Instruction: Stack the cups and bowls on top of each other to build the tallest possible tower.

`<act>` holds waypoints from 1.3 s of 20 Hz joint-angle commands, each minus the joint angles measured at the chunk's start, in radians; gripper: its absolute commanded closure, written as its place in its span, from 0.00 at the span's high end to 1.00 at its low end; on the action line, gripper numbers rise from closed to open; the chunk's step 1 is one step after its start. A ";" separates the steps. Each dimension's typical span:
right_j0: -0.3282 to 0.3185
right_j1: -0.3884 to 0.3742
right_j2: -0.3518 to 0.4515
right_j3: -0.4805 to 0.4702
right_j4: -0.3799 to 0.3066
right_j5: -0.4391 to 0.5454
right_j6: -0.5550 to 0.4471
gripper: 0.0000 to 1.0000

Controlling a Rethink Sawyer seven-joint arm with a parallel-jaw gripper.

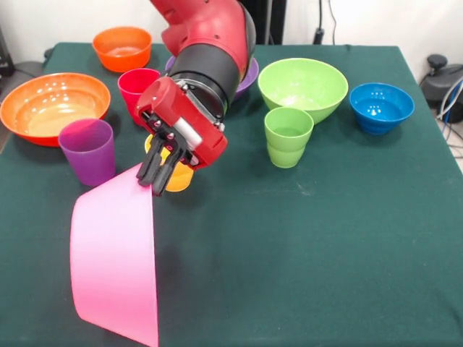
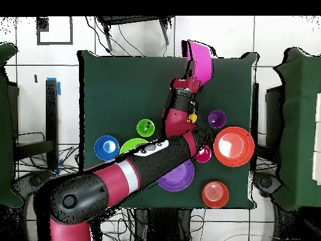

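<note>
I see my arm [image 1: 210, 43] coming down from the top centre of the front view, red upper link, then a black wrist collar, then the red gripper housing angled toward the lower left. The gripper [image 1: 159, 182] sits left of centre, its black fingers [image 1: 150, 168] pointing nearly level toward the front camera and drawn close together, pinching the rim of the pink bowl [image 1: 116, 260]. In the overhead view the arm [image 2: 125, 179] runs from the lower left corner diagonally up to the right, bends, and the wrist reaches to the upper centre, where the gripper [image 2: 191, 85] ends.
</note>
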 commanded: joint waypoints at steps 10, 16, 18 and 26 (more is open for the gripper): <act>0.053 0.058 0.201 0.033 0.066 0.174 0.095 0.00; 0.066 0.044 0.226 0.036 0.063 0.202 0.114 0.00; 0.067 0.038 0.235 0.036 0.052 0.211 0.126 0.00; 0.060 0.017 0.295 0.022 0.010 0.235 0.172 0.00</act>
